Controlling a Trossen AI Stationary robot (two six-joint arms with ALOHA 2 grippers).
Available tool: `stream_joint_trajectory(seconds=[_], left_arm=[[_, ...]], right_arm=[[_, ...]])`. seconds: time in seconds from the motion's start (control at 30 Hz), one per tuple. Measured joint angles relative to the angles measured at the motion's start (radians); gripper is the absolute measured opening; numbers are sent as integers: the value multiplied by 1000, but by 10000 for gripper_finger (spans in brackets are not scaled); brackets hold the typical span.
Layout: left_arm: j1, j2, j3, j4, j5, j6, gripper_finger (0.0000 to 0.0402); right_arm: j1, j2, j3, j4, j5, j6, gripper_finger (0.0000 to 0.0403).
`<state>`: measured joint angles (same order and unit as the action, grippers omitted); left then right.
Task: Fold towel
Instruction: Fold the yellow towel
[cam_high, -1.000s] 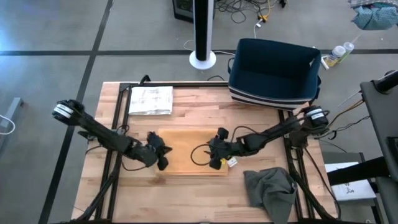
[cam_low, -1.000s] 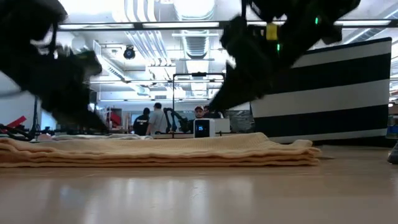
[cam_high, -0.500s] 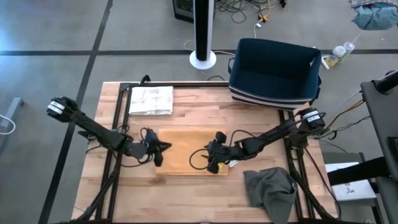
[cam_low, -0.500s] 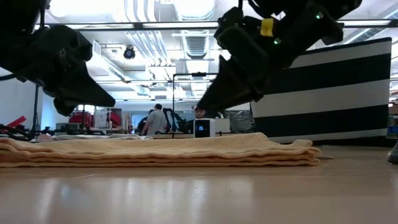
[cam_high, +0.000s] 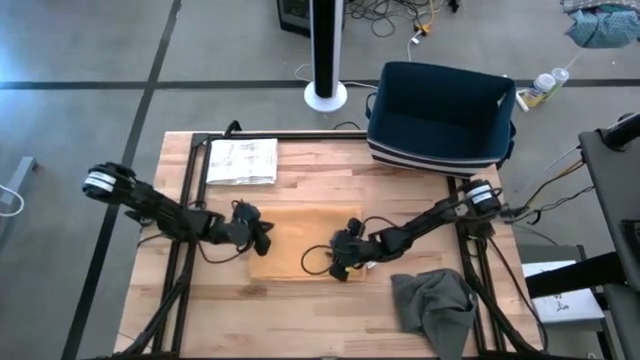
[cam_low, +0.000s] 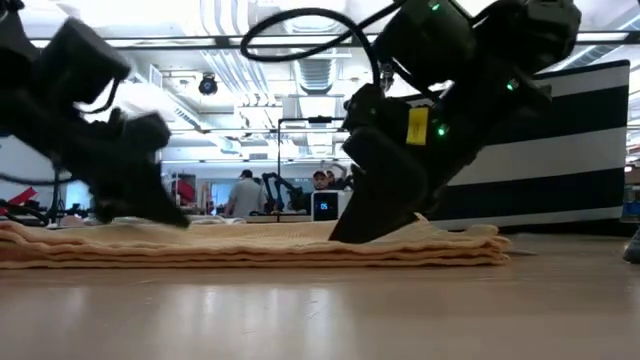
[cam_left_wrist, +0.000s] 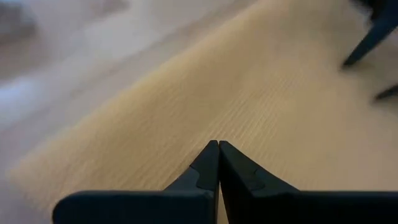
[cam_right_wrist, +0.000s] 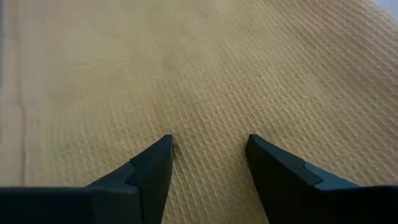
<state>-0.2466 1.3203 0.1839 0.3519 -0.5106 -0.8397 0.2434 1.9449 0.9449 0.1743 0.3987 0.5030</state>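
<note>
A tan waffle-weave towel (cam_high: 300, 240) lies folded in several flat layers on the middle of the wooden table (cam_high: 300, 320). My left gripper (cam_high: 262, 238) is shut and low over the towel's left edge, slanting down; the left wrist view shows its closed tips (cam_left_wrist: 219, 144) against the cloth (cam_left_wrist: 267, 93). My right gripper (cam_high: 340, 268) stands open on the towel's near right part, both tips (cam_right_wrist: 209, 142) down on the weave (cam_right_wrist: 205, 62). In the low view both grippers reach the towel's top (cam_low: 250, 240). My left gripper meets the towel's top surface (cam_left_wrist: 186, 134) near its left edge with its shut fingertips, slanting down from the table's left; nothing is between the fingers. My right gripper has its two open fingertips (cam_right_wrist: 163, 149) set on the towel's top layer (cam_right_wrist: 208, 124) near its near right corner, slanting down from the right, with flat cloth between them. The towel lies flat on the table.
A crumpled grey cloth (cam_high: 435, 300) lies at the near right corner. A dark blue bin with striped sides (cam_high: 440, 115) stands at the far right edge, and a white folded sheet (cam_high: 242, 160) at the far left. People stand in the room beyond the table (cam_low: 245, 190).
My right gripper has come down onto the towel. My left gripper has gone toward the table's far edge, onto the towel's left edge. My right gripper has sunk and gone toward the table's near edge, still open. The towel has stayed flat and in place.
</note>
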Motion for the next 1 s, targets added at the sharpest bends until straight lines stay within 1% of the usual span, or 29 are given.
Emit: stream_joint_trajectory(seconds=[0.07, 0.17, 0.27, 0.37, 0.5, 0.57, 0.63, 0.67, 0.8, 0.9, 1.0], left_arm=[[-4, 52, 0, 18, 31, -27, 0], [-38, 109, 2, 88, 71, -40, 0], [-97, 142, 20, 188, 122, -15, 0], [-152, 130, 71, 193, 154, 10, 0], [-177, 94, 126, 170, 143, 46, 0], [-171, 82, 139, 144, 118, 54, 0], [-158, 88, 159, 162, 70, 81, 0], [-142, 95, 162, 160, 66, 95, 0], [-55, 167, 165, 152, 161, 125, 0], [3, 233, 148, 127, 171, 121, 0], [44, 270, 140, 134, 220, 66, 0]], right_arm=[[-27, -13, 0, -26, 6, -37, 199], [-72, -55, 2, -99, 11, -141, 199], [-81, -125, 36, -220, -26, -203, 199], [-36, -191, 49, -274, -61, -204, 199], [42, -209, 45, -272, -86, -129, 199], [78, -201, 44, -256, -83, -61, 199], [114, -182, 44, -247, -78, 10, 199], [129, -165, 42, -254, -67, 42, 199], [173, -110, 44, -222, -35, 121, 199], [165, -68, 43, -233, -40, 128, 199], [139, -62, 45, -262, -47, 125, 199]])
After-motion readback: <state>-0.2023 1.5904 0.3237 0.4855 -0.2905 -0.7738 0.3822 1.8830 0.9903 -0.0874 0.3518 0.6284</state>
